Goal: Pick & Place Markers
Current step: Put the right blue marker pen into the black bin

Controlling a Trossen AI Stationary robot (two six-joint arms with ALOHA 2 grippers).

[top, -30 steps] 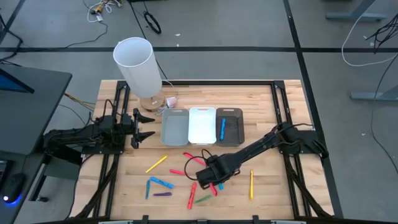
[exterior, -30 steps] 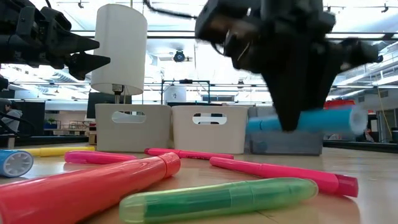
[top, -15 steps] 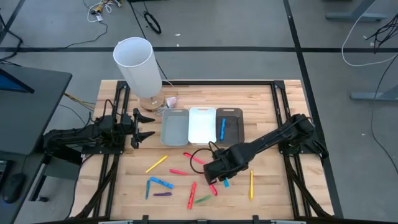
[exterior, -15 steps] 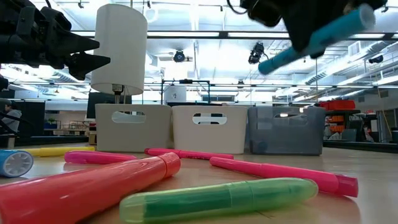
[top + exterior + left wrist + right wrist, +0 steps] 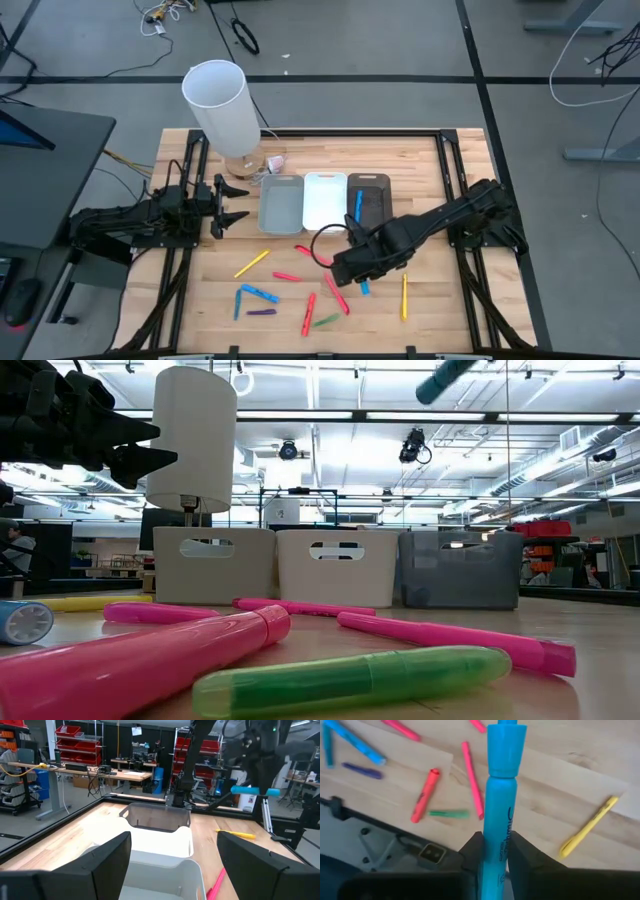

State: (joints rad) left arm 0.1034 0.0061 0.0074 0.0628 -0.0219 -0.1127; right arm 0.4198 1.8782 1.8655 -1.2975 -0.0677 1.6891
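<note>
Right now your right gripper (image 5: 362,268) is pinching a blue marker (image 5: 498,795) between its two fingers (image 5: 522,857), and you are holding it raised above the table (image 5: 440,300), in front of the dark bin (image 5: 372,188). From the right wrist camera the marker is standing straight out past the fingertips, with the loose markers lying on the wood far below it: a pink one (image 5: 472,779), a red one (image 5: 425,795), a green one (image 5: 447,813), a purple one (image 5: 362,770) and a yellow one (image 5: 588,828). Looking from above, the held marker is showing as a short blue stick (image 5: 363,287) at the tip of the gripper, just beside the pink markers (image 5: 335,294) and well apart from the yellow marker (image 5: 405,297) on the right. A second blue marker (image 5: 357,206) is already lying in the dark bin, next to the white bin (image 5: 324,200) and the grey bin (image 5: 281,203).

Compared with a second ago, you are carrying the marker much higher: at table height it was hanging level in front of the dark bin, and now only its end (image 5: 445,379) is peeking in at the top. From above, your right gripper is sitting farther toward the bins than before.

Your left gripper (image 5: 236,205) is waiting with its fingers spread, beside the grey bin and near the white lamp (image 5: 222,105).
</note>
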